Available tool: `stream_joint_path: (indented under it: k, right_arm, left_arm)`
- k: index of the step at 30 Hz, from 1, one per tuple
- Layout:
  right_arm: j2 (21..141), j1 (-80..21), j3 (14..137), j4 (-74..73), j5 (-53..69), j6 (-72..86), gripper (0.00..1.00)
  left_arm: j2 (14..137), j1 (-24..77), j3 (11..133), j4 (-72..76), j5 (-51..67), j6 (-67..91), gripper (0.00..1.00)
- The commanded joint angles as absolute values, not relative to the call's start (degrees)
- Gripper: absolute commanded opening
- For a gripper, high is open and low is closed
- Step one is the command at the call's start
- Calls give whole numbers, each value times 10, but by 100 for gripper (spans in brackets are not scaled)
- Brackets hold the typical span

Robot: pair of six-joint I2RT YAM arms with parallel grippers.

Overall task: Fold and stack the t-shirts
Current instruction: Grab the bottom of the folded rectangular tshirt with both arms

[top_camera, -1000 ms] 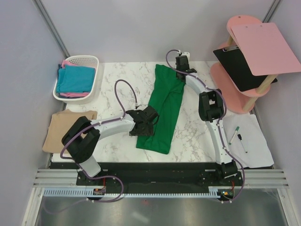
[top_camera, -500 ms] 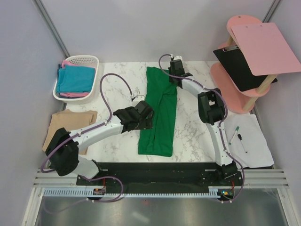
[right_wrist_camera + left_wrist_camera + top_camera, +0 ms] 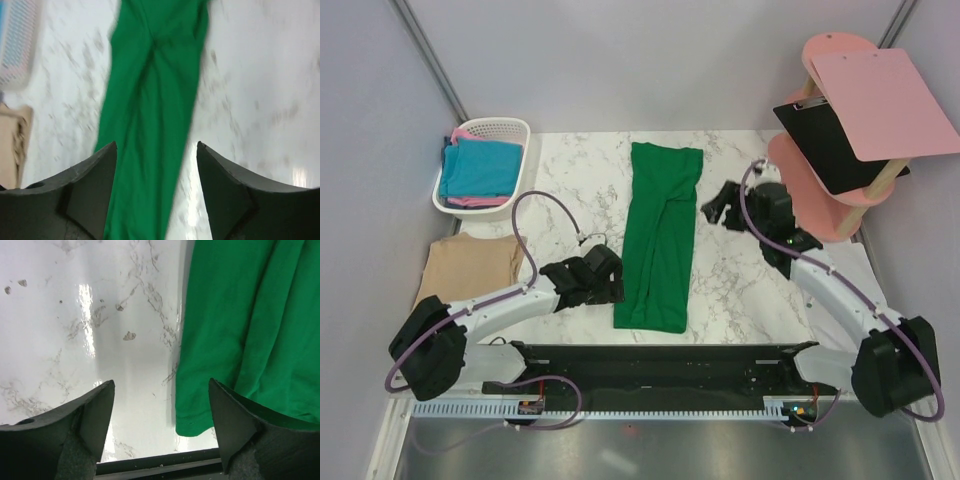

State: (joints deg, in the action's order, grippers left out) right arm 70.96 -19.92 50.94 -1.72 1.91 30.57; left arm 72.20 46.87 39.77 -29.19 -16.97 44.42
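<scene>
Backs both arms off since a second ago: takes the right claw (image 3: 720, 208) away from the far hem of the green t-shirt (image 3: 660, 240) and out to its right side, and slides the left claw (image 3: 612, 284) down toward the near end. Leaves the green t-shirt straighter too, flat on the table (image 3: 570, 170) as a long narrow strip, long axis running near to far, mid-table.

Left claw: spread wide, gripping nothing, just beside the strip's left edge near the near end. From the left wrist, shows the near-left hem corner lying between the fingers, closer to the right-hand one.

Right claw: also spread wide, empty, off the cloth beside the far half. Blurred wrist view, looks down the strip's length.

Likely next: fold across the long axis, one end over the other. Puts the left claw nearer the near hem and the right claw nearer the far hem — near hem corner lies just right of the left claw.

Around:
- tan t-shirt (image 3: 470, 270) at the left table edge, well apart
- basket (image 3: 490, 128) far left, holding a teal t-shirt (image 3: 480, 168) over a pink t-shirt (image 3: 480, 200)
- paper sheet (image 3: 865, 290) with pens (image 3: 817, 290) on the right
- pink shelf (image 3: 810, 175) with clipboard (image 3: 825, 145) far right

Sees nothing between either claw and the green cloth.
</scene>
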Motion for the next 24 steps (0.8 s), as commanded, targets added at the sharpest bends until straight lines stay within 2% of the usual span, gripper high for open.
stream_joint_path:
  k: [1,2,3,6,11,20,24]
  right_arm:
    - [634,-207,338,-76,83,416,68]
    - [618,-208,323,-97,91,434,66]
    - [604,-210,308,-107,95,445,58]
    - [544,-218,263,-137,116,475,56]
    - [503,-250,221,-151,120,517,57]
    - [549,-336,151,-64,148,596,57]
    - [583,-388,126,-7,138,637,57]
  left_arm:
    - [684,466,357,-232,-127,486,78]
    - [685,466,352,-225,-121,489,74]
    - [686,466,347,-225,-111,494,65]
    - [697,467,338,-224,-95,507,59]
    - [689,467,311,-210,-76,519,58]
    - [698,467,286,-189,-45,522,56]
    - [724,468,287,-176,-26,523,43]
